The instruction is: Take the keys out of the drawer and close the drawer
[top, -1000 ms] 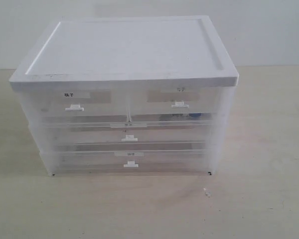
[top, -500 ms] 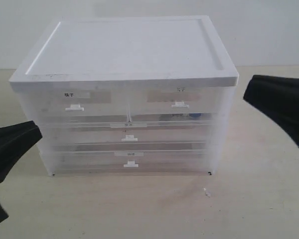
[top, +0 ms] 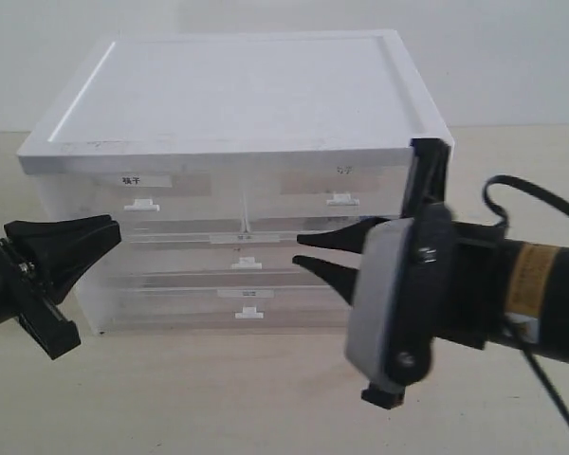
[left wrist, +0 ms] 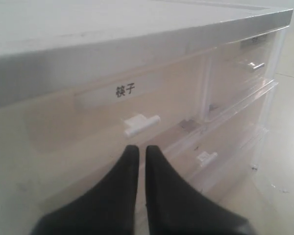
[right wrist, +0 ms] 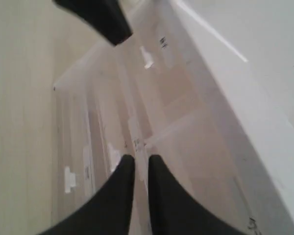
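Observation:
The translucent drawer cabinet stands with all its drawers pushed in. The keys are hidden: my right gripper covers the lower part of the upper right drawer. My right gripper hangs in front of the cabinet's right half, shut, with only a thin gap and nothing between the fingers. It points across the drawer fronts. My left gripper is at the cabinet's left front corner, also shut and empty. In the left wrist view its tips sit just below the upper left drawer's white handle.
The cabinet has two small upper drawers and two wide lower ones, each with a white handle. It stands on a beige tabletop. A pale wall lies behind. A black cable loops over my right arm.
Both arms have come in from the sides. The right gripper now sits before the cabinet's right drawers, and the left gripper has closed in on the left front corner.

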`<state>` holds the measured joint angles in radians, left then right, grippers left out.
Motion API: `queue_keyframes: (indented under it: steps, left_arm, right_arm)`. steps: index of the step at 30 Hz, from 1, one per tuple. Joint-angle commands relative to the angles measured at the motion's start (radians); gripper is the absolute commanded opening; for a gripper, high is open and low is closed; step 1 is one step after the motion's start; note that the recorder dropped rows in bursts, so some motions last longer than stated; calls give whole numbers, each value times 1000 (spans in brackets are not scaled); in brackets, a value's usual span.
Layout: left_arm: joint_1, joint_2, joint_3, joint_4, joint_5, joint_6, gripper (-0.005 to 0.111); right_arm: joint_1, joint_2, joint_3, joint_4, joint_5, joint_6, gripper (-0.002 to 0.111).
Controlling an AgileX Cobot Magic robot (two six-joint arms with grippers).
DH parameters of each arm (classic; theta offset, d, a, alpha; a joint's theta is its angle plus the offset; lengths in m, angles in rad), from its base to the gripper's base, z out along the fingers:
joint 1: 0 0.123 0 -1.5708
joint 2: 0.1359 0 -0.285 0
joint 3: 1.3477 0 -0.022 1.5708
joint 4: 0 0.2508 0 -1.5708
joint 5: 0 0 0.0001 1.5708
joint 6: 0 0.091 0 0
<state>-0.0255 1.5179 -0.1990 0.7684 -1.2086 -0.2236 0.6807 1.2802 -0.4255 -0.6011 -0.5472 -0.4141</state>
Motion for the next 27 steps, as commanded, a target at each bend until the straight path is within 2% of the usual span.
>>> queue_keyframes:
  steps: [1, 3, 8, 11, 20, 23, 25, 27]
  left_arm:
    - [-10, 3, -5, -21, -12, 16, 4]
    - [-10, 3, -5, -18, -12, 16, 4]
    - [-10, 3, -5, -9, -12, 16, 4]
    - [-10, 3, -5, -1, -12, 16, 4]
    - [-10, 3, -5, 2, -12, 16, 4]
    - [-10, 3, -5, 5, -12, 16, 4]
    - [-10, 3, -5, 6, -12, 16, 4]
    - [-10, 3, -5, 13, -12, 16, 4]
  right_arm:
    - [109, 113, -109, 437, 200, -434, 33]
    - [132, 163, -136, 553, 198, -580, 44]
    - [157, 321, -170, 591, 86, -751, 44]
    - [157, 358, -182, 591, 18, -771, 44]
    - [157, 442, -246, 673, -17, -843, 44]
    - [157, 444, -246, 673, -1, -852, 29]
    - [157, 462, -246, 673, -3, -859, 10]
    - [157, 486, -246, 673, -3, -873, 2]
